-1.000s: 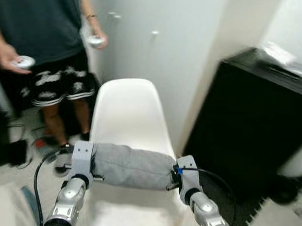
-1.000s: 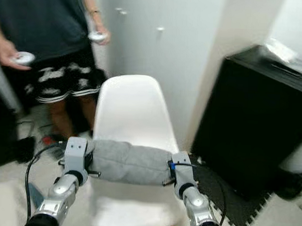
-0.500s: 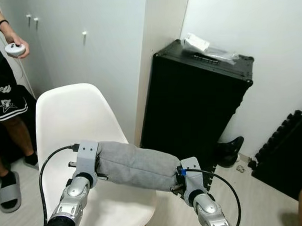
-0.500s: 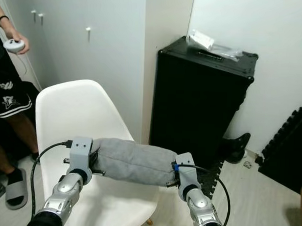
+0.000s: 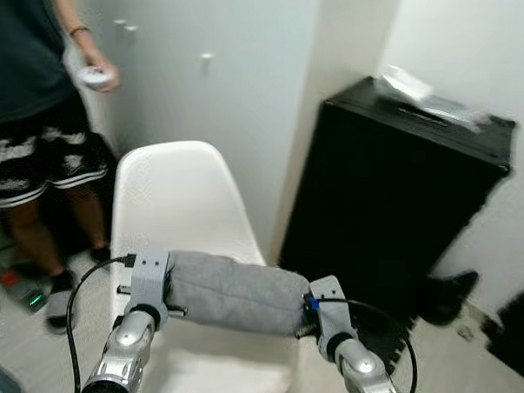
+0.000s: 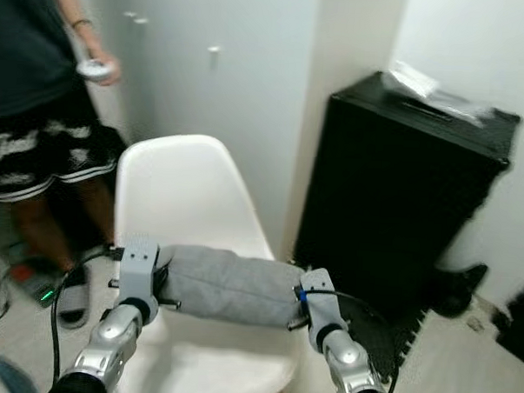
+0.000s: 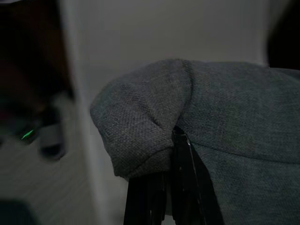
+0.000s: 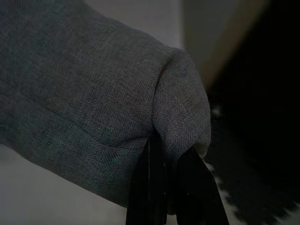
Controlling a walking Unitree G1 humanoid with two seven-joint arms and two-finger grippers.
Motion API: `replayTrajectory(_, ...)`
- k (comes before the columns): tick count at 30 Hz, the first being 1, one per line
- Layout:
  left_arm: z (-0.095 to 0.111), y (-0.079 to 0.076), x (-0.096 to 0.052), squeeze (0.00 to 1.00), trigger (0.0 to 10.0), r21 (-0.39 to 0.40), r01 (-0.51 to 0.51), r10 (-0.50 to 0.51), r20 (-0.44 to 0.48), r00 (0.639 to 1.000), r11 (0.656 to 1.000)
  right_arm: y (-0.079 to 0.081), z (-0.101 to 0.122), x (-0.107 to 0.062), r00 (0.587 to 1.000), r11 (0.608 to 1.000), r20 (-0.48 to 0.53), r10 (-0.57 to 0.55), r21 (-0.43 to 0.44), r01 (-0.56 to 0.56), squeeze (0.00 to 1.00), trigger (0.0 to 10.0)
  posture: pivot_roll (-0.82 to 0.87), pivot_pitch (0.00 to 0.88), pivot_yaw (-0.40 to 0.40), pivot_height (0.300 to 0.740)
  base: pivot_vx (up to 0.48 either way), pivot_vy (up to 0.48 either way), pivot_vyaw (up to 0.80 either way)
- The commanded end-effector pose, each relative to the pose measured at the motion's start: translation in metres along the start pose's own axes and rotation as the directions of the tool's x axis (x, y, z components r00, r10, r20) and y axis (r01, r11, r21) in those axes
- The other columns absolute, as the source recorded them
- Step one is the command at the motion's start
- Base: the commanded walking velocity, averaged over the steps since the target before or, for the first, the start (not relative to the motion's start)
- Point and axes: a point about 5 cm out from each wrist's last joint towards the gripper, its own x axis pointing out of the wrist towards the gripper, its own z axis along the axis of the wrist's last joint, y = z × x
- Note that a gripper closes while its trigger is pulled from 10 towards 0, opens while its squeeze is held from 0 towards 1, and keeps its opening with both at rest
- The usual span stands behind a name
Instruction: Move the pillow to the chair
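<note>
— Holding the grey pillow [image 5: 236, 293] — is that both arms at once?

— Yes. The left end effector [image 7: 161, 187] is clenched on one end of the pillow and the right end effector [image 8: 171, 180] is clenched on the other end. In each wrist view the black fingers [image 7: 183, 173] pinch a fold of the grey fabric at a corner.

— Where is the pillow just now?

— It hangs stretched level between the two silver arms, in the air above the seat of the white chair [image 5: 179, 202]. From the head views it sits in front of the chair's backrest and covers part of the seat; whether it touches the seat I cannot tell.

— What stands around the chair?

— On the robot's right, just beside the chair, a tall black cabinet [image 5: 393, 193] with a clear plastic bag [image 5: 419, 90] lying on its top. A dark shoe [image 5: 445, 291] sits on the floor [image 6: 463, 362] at the cabinet's far side. Behind the chair is a white wall [image 5: 242, 65] with small knobs.

— Anyone nearby?

— A person [image 5: 28, 82] in a dark shirt and black patterned shorts stands on the robot's left, near the chair, with a white controller [image 5: 95, 74] in one hand — the picture is a little blurred there.
</note>
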Motion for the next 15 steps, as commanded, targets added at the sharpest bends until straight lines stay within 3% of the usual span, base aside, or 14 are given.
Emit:
replayTrajectory(1,0.0047,-0.0062,0.0009,0.00,10.0,0.013,0.026,-0.027,0.027,0.999,1.000,0.0001,0.0076,0.0023,0.999,1.000,0.034,0.007,0.001,-0.008,0.00,10.0,-0.03,0.015,-0.030,0.740,0.000,0.000,0.00)
replayTrajectory(15,0.0072,-0.0066,0.0028,0.00,10.0,0.001,0.013,-0.013,0.030,0.999,1.000,-0.0041,0.0094,0.0021,0.999,1.000,0.043,0.004,0.017,-0.005,0.00,10.0,-0.03,0.034,-0.030,0.740,0.000,0.000,0.00)
